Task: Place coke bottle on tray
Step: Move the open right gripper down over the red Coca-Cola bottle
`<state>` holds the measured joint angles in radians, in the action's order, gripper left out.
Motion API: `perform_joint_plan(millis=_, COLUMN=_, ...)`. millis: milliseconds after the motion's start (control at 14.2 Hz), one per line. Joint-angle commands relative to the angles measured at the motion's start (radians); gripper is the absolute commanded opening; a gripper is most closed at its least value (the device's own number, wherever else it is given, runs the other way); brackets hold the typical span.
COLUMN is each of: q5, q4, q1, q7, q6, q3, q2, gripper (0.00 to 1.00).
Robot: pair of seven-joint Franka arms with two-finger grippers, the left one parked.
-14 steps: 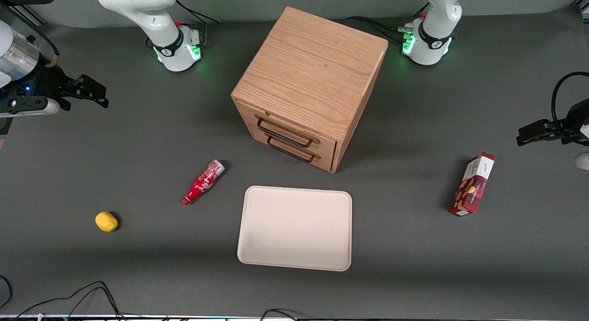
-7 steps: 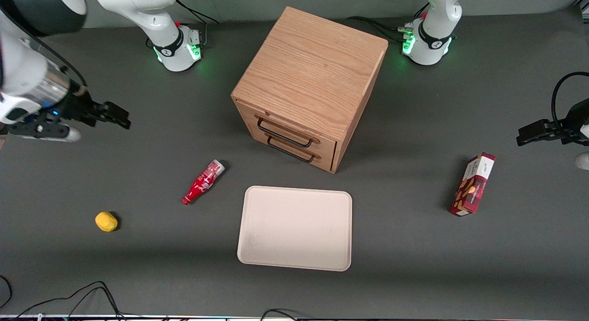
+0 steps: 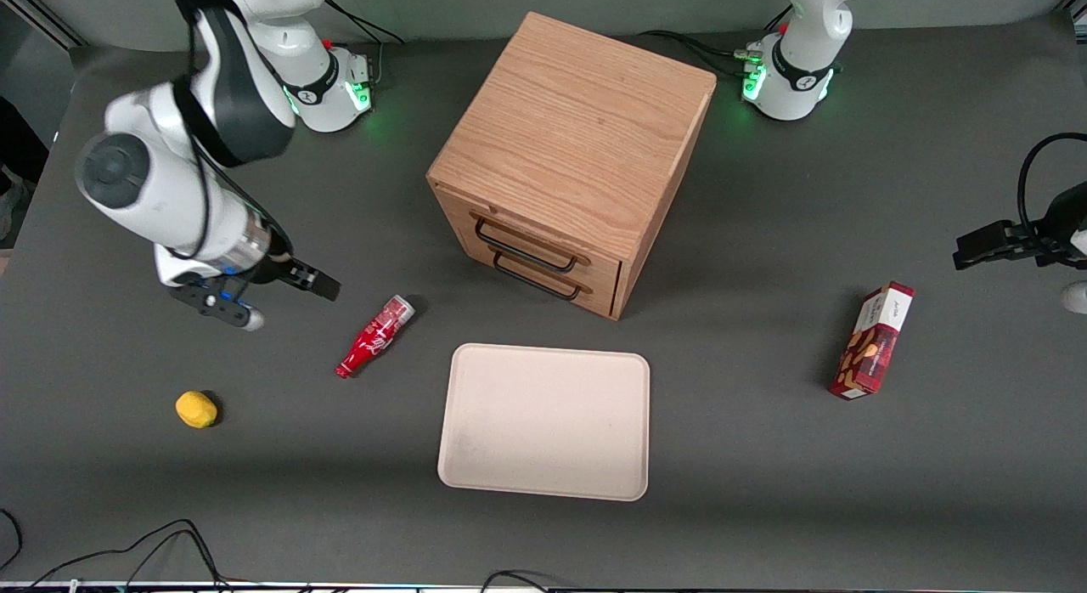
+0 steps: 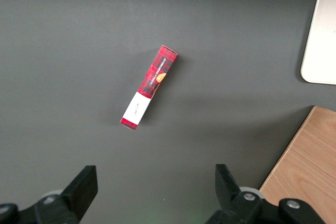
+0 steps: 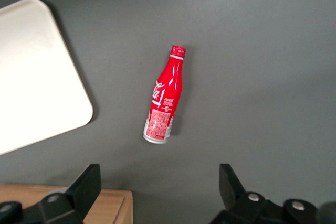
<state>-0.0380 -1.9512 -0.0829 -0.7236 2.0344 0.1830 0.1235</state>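
The coke bottle (image 3: 374,336) lies on its side on the dark table, beside the tray (image 3: 543,423) and toward the working arm's end. Its red cap points toward the front camera and its silver base toward the cabinet. The cream tray lies flat with nothing on it. My right gripper (image 3: 327,289) hovers high above the table, well short of the bottle, open and empty. The right wrist view shows the bottle (image 5: 164,98) ahead of the wide-open gripper (image 5: 160,182), with a tray corner (image 5: 31,77) beside it.
A wooden two-drawer cabinet (image 3: 577,151) stands just farther from the camera than the tray; its corner shows in the right wrist view (image 5: 79,208). A yellow lemon (image 3: 196,409) lies toward the working arm's end. A red snack box (image 3: 872,340) lies toward the parked arm's end.
My right arm has swung in from the table's edge at the working arm's end toward the bottle, and the gripper is still high above the table. The bottle and tray have not moved.
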Motion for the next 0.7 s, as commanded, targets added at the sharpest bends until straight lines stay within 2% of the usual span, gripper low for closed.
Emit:
perform_joint_plan(millis=0, q5=0.010, q4=-0.083, q1=-0.005, q7=-0.132, q6=0.130, q3=0.021, q2=0.054, gripper=1.00)
perform_joint_plan(millis=140, q5=0.052, q4=-0.110, q1=-0.003, q7=-0.190, q6=0.231, q3=0.021, q2=0.128, gripper=1.00)
perform_joint_plan(millis=351, q5=0.058, q4=-0.110, q1=-0.001, q7=-0.246, q6=0.358, q3=0.021, q2=0.249, gripper=1.00)
perform_joint_plan(millis=632, q5=0.098, q4=-0.109, q1=0.000, q7=-0.266, q6=0.457, q3=0.018, q2=0.347, gripper=1.00)
